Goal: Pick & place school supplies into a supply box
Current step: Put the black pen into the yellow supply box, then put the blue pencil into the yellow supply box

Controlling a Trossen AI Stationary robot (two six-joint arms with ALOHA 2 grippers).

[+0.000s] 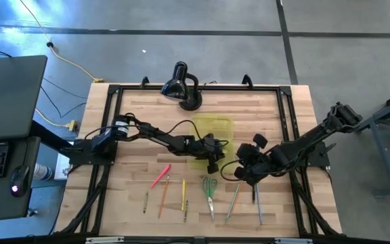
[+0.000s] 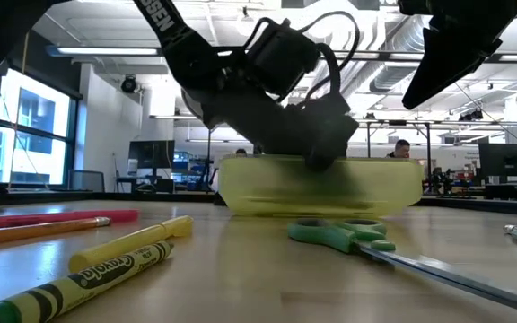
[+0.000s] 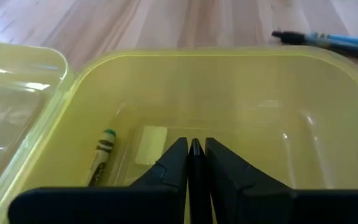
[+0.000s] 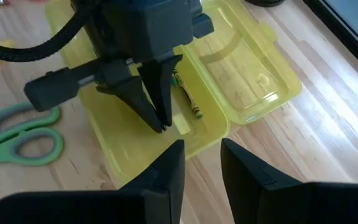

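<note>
Looking down from the high view: translucent yellow-green plastic supply box, light and slidey, sits mid-table toward the far edge; my left gripper is in it. Left wrist: fingers nearly together, nothing held; green crayon inside. Right wrist: right gripper parted, empty. Green-handled scissors: grip at shank.

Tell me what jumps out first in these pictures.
The left gripper dips into the open yellow-green supply box at the table's middle, where a green crayon already lies. The right gripper hovers open just beside the box. Pencils and green-handled scissors lie in a row along the front edge.
</note>
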